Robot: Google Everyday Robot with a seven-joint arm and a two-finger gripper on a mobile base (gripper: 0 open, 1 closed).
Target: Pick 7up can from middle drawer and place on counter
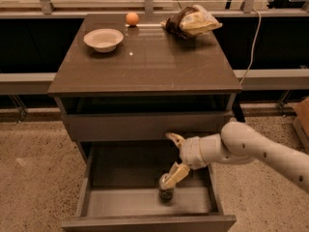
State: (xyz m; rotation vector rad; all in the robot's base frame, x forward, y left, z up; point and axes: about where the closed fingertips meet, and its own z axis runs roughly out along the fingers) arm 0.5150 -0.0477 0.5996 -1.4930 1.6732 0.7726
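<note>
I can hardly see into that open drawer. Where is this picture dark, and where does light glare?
Camera view: the counter shines, with a small bright glint near the bowl; the drawer is shadowed at the back, lit at the front; the can stands at the shadow's edge, the open gripper right by it.
</note>
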